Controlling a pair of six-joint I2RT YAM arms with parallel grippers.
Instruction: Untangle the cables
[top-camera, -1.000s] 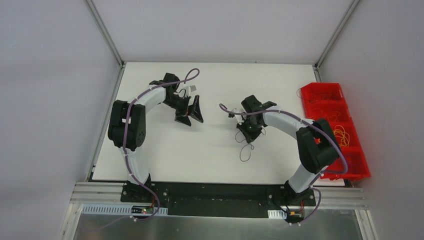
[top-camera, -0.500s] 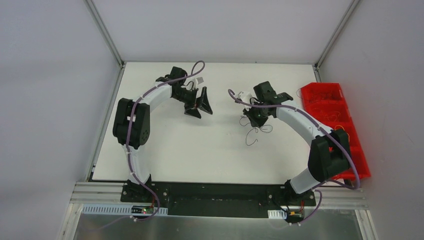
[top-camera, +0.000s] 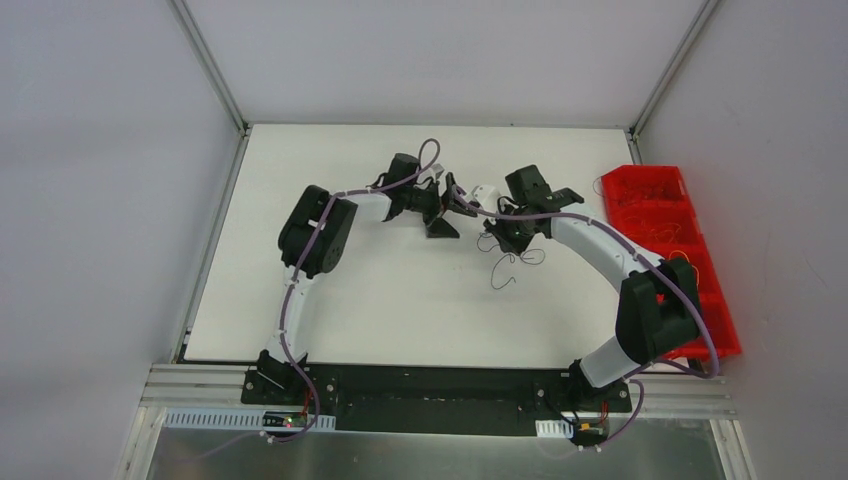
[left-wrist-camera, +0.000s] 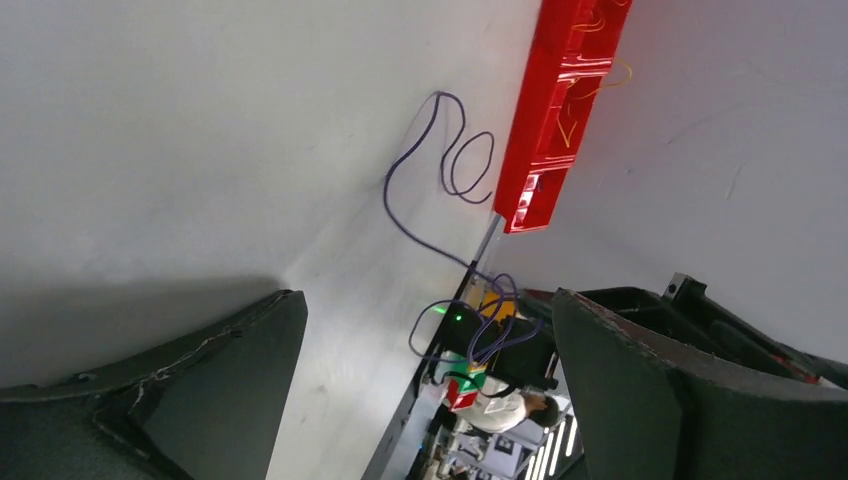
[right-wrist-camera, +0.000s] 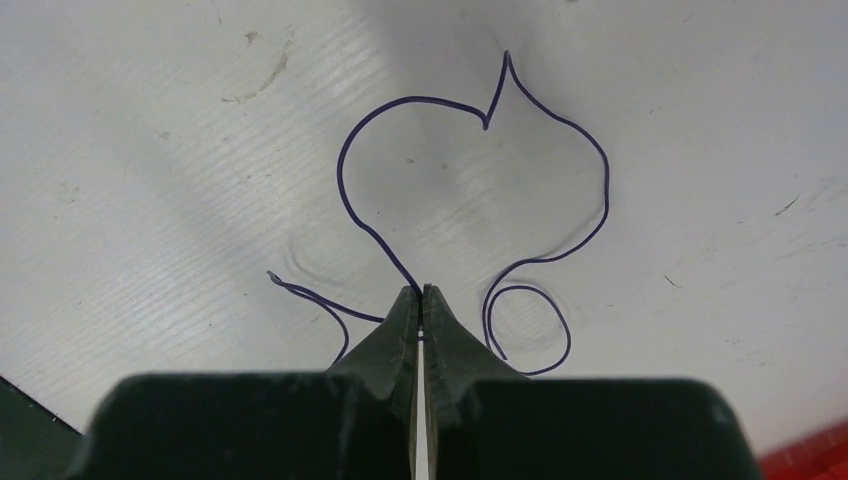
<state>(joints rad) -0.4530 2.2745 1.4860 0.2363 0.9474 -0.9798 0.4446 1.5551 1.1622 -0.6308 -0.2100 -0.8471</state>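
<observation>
Change: Left arm is reaching much farther toward the middle than half a second ago, bringing the left hand (top-camera: 449, 209) in just beside the right hand (right-wrist-camera: 421, 296); the right arm is holding nearly the same pose.
Right hand: its fingers are pressing together, pinching the purple cable (right-wrist-camera: 486, 126) at their very tips.
Purple cable: one very thin, dark strand is spilling out ahead of the right hand's fingertips in a wide, heart-shaped loop. A small curl is sitting to one side of the fingers and a loose tail to the other. It is hanging close over the white surface (top-camera: 350, 300); whether it is touching cannot be told.
Left hand: its fingers are standing wide apart and holding nothing, facing the right hand without touching the strand.
Red bin (left-wrist-camera: 545, 150): it is sitting off the right hand's outer side, well apart from it, with yellow and orange cables (top-camera: 687, 263) lying in its compartments.
Done so far: judging by this, the other strands are already resting in the bin, and the purple one is showing as a single wire with no other colour wound into it.
Left to do: probably this last strand is still waiting to be straightened or carried over to the bin; any snag under the fingers is hidden.
</observation>
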